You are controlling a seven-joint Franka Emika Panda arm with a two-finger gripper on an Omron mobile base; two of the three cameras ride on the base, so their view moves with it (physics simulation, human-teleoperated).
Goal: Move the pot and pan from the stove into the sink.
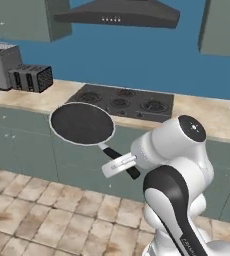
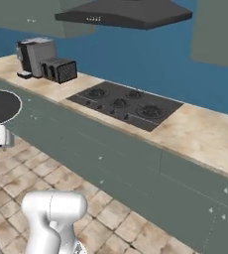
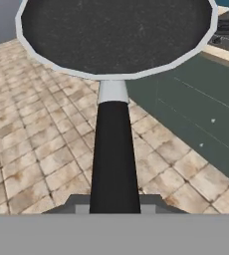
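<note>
The pan (image 1: 82,123) is off the stove (image 1: 124,102), carried in the air above the tiled floor (in front of the bench), fingers clamped on its long handle. The sink is not yet reached; no pot remains on the stove.

Matte, speckled black pan (image 3: 116,35)

A long beige marbled counter (image 1: 207,116) runs along the blue wall on grey-green cabinet fronts. Set into it is the flat dark grey gas stove (image 1: 124,101) with round black burner grates, all of them bare. Towards the counter's left end a boxy black toaster (image 1: 31,77) stands beside a taller grey and black coffee machine (image 1: 2,64). Tan stone floor tiles (image 1: 47,210) lie below.
</note>
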